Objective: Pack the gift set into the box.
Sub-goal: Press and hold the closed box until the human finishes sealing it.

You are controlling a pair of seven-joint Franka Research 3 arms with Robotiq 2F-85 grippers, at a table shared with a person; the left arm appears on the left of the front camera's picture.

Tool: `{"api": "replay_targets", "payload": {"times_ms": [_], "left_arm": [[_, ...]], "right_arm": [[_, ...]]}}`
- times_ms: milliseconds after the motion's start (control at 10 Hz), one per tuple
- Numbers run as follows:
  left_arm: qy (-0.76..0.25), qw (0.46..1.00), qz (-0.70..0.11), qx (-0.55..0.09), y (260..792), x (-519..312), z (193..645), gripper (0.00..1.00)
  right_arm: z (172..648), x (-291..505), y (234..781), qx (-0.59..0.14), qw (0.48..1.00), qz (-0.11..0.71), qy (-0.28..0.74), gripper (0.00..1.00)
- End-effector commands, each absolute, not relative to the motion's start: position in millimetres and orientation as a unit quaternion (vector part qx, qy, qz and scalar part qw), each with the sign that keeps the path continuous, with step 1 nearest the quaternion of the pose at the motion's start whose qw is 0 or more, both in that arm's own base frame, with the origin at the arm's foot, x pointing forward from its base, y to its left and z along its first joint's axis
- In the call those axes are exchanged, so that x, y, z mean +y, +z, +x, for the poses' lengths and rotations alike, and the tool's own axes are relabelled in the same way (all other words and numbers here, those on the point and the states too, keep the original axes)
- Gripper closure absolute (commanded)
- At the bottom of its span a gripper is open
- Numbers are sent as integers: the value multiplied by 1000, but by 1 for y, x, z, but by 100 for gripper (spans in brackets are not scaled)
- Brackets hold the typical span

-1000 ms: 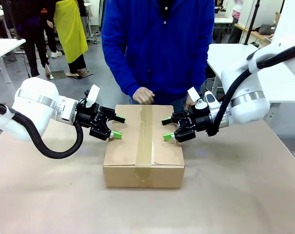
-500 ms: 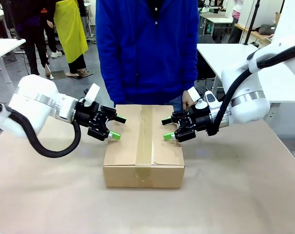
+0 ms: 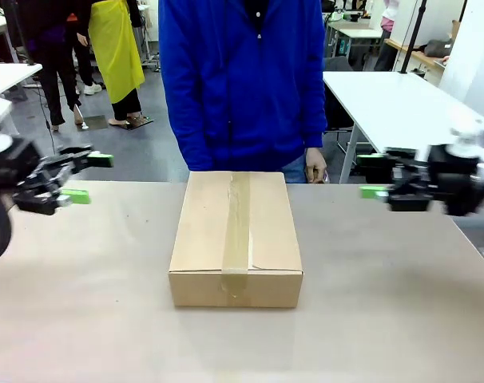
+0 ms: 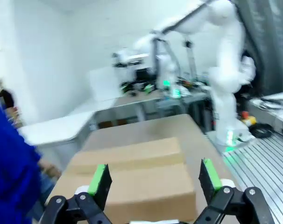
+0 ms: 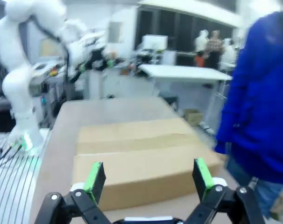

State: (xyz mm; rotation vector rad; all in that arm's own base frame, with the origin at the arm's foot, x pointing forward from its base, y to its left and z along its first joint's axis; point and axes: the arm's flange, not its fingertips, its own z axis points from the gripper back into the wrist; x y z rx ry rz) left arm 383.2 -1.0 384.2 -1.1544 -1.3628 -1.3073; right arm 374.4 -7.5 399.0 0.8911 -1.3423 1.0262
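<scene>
Both sets of jaws stand wide apart, nothing between the green pads. Left gripper (image 3: 84,177) sits at the left edge of the table (image 3: 370,303), blurred in the front view, fingers pointing toward the middle. Right gripper (image 3: 373,174) sits at the right side, also blurred, fingers pointing back toward the middle.

Box (image 3: 236,238) lies between the two grippers, well apart from each, flat on the table. Flaps shut; a strip of tape (image 3: 237,231) runs along the centre seam and down the near face. Gift set cannot be seen with the box closed.

Left wrist view: box (image 4: 132,184) ahead of the open fingers (image 4: 100,183), not touching. Right wrist view: box (image 5: 141,158) likewise ahead of the fingers (image 5: 201,176), clear of them.

Person in a blue top (image 3: 242,80) stands at the far edge behind the box, one hand (image 3: 315,170) hanging at the table edge.
</scene>
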Motion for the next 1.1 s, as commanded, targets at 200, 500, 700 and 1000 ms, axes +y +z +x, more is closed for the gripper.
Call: {"api": "replay_targets", "payload": {"times_ms": [200, 500, 700, 1000], "left_arm": [[-528, 448, -466, -551, 384, -1, 383, 0], [-528, 448, -466, -551, 384, -1, 383, 0], [-528, 448, -466, -551, 384, -1, 383, 0], [-528, 448, -466, -551, 384, -1, 383, 0]], "right_arm": [[374, -8, 399, -574, 578, 381, 439, 0], [374, -8, 399, -574, 578, 381, 439, 0], [374, -8, 399, -574, 578, 381, 439, 0], [374, -8, 399, -574, 578, 381, 439, 0]]}}
